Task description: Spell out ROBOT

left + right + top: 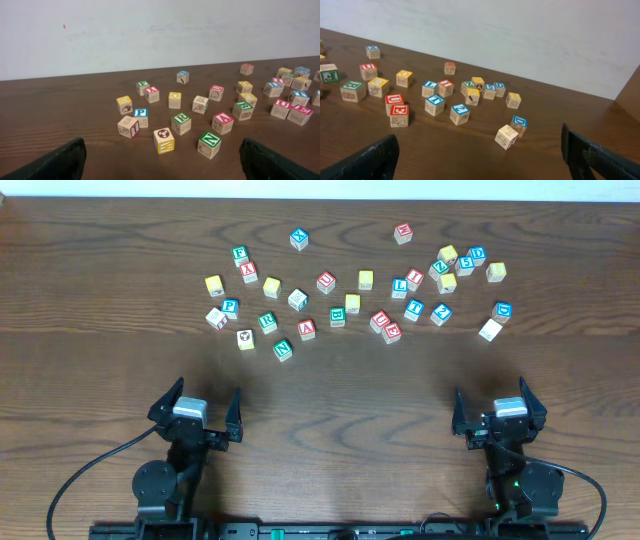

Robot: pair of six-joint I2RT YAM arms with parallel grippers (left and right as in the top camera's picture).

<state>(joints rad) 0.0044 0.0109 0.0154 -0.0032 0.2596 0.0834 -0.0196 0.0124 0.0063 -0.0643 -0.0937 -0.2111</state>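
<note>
Small wooden alphabet cubes lie scattered across the far half of the table. The green R cube [267, 322] [181, 120] sits front left of the cluster, and the green B cube [338, 316] [243, 106] [352, 86] is near the middle. A yellow O cube [271, 286] [174, 96] lies behind the R. A tilted cube with a plain T face [506, 136] [490, 330] rests at the right. My left gripper [205, 402] [161, 162] and right gripper [494, 405] [480, 155] stand open near the front edge, well short of the cubes, with nothing between their fingers.
A green N cube [210, 140] [283, 349] and a yellow W cube [164, 139] lie closest to the left gripper. Red-lettered cubes [399, 115] and blue cubes [519, 122] are mixed in. A pale wall [160, 35] rises behind the table.
</note>
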